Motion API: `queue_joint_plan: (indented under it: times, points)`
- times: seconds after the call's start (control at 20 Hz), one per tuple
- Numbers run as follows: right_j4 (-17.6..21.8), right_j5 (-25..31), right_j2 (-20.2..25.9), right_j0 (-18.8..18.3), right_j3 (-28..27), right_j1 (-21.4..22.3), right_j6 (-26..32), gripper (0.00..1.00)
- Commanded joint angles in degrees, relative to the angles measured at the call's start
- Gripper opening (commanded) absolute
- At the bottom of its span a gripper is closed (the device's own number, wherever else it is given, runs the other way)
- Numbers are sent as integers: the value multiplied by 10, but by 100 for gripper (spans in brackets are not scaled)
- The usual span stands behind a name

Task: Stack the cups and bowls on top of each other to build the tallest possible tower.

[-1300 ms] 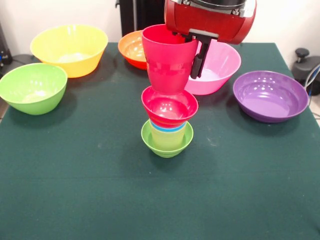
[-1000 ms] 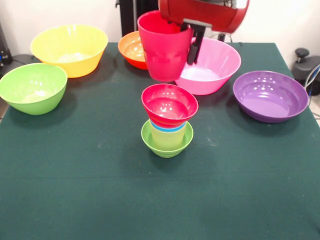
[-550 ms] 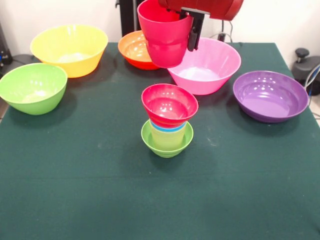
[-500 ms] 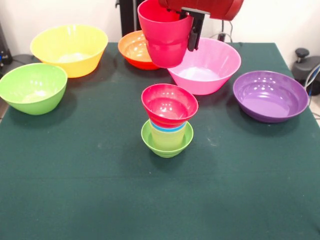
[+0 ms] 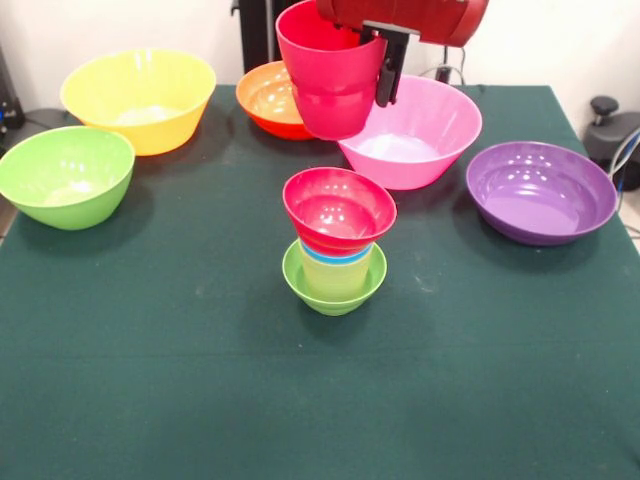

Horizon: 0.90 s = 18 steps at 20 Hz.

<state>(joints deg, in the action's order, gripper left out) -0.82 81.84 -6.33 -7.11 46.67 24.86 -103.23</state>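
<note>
Green table [image 5: 150,380] fills the frame. Yellow bowl [image 5: 140,98] upper left, green bowl [image 5: 65,175] at left edge, pink bowl [image 5: 420,130] upper centre-right, purple bowl [image 5: 540,190] right, orange bowl [image 5: 265,98] top centre. Tower [image 5: 336,250] at centre: lime bowl base, yellow and blue cups nested, small red bowl [image 5: 339,208] on top. Gripper [image 5: 375,60] at top, fingers clamped on red cup [image 5: 330,72] rim, cup held clear above the tower.

A dark green table [image 5: 150,400] is seen. Along its far edge, a yellow bowl [image 5: 140,98], an orange bowl [image 5: 265,98] and a pink bowl [image 5: 425,135] are shown; a green bowl [image 5: 65,175] at the left edge, a purple bowl [image 5: 540,190] at the right. The red cup [image 5: 330,75] is held by a black-fingered gripper [image 5: 385,65] on a red arm [image 5: 410,15]. The tower [image 5: 338,245] is banded lime-green, pale yellow, blue and red.
</note>
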Motion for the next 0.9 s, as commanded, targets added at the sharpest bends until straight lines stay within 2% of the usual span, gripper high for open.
queue_joint_plan:
  times: [0.05,0.9]
  points:
    - [2,-58,49,2,19,-39,-45,0]
    - [-4,-103,41,4,69,-32,-50,0]
